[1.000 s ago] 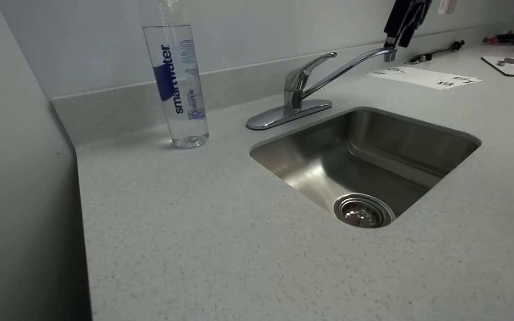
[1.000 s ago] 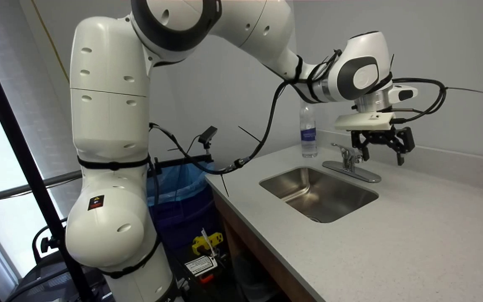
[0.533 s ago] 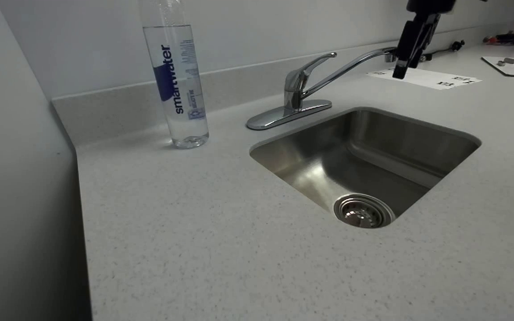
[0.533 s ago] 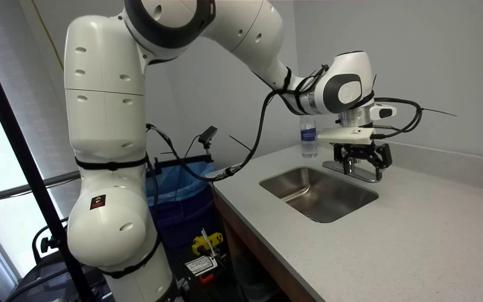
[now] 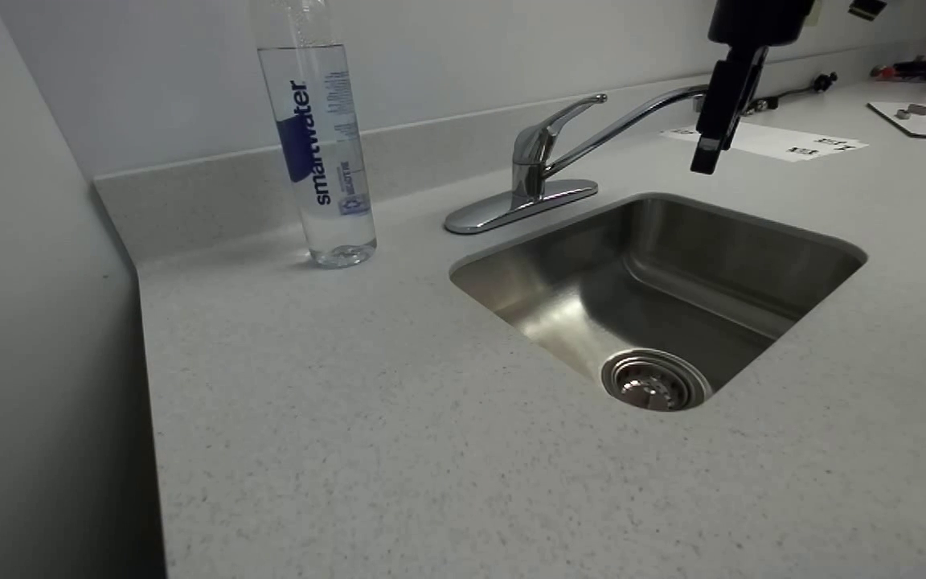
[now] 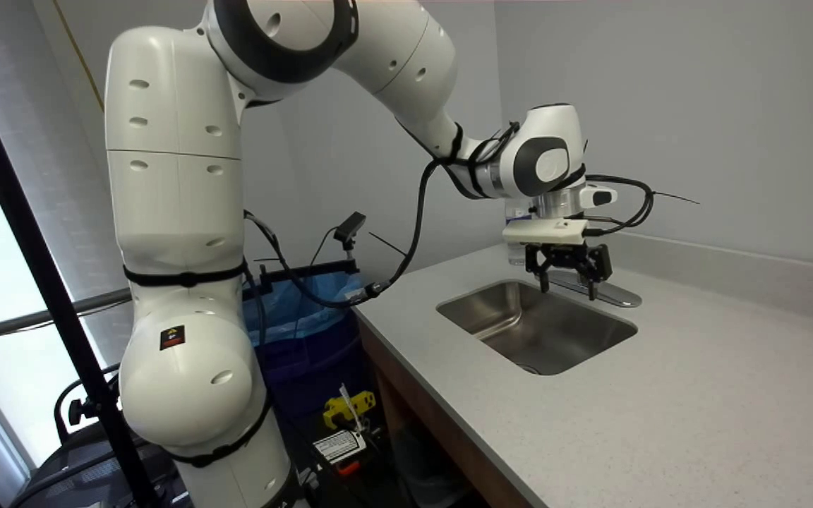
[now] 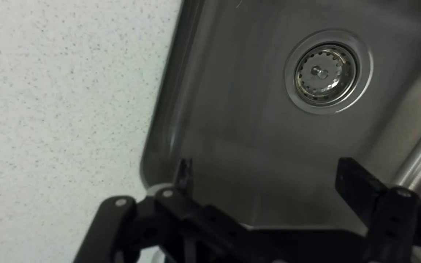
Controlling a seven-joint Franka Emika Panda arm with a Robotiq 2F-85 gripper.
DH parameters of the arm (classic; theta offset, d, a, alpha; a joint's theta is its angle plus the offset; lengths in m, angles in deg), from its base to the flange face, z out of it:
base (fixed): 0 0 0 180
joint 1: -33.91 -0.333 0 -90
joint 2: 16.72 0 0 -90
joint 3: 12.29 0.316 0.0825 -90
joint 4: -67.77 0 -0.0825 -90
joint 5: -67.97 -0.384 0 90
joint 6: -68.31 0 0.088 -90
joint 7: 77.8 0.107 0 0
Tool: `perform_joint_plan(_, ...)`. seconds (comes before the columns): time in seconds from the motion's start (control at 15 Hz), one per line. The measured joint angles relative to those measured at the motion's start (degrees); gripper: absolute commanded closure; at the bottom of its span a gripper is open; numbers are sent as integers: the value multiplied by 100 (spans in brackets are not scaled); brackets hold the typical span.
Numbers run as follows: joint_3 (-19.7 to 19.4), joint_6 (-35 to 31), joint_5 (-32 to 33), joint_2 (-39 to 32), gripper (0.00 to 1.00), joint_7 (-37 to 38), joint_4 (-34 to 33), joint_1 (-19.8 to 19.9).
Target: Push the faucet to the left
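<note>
The chrome faucet stands behind the sink, its thin spout running up and away to the right in an exterior view. My black gripper hangs beside the spout's far end and covers part of it; whether they touch I cannot tell. In an exterior view the gripper hides most of the faucet, leaving part of its base plate visible. The wrist view has the gripper open over the sink, fingers wide apart with nothing between them. The faucet cannot be made out there.
A tall clear water bottle stands left of the faucet. The sink basin is cut into the counter, with a backsplash along the wall. A white paper sheet lies past the spout. A blue-lined bin sits beside the counter.
My gripper has come down and moved from behind the spout's end toward the sink side, leftward in an exterior view. The faucet, its spout and the bottle stand as before. The jaws stay open.
</note>
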Motion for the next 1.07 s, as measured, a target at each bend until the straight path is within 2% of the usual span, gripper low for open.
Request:
perform_joint_plan(0.33,-12,17,0,253,0,-82,147,11)
perform_joint_plan(0.67,-185,268,-2,648,0,-262,163,137)
perform_joint_plan(1.07,-330,237,-191,689,0,-86,-209,228)
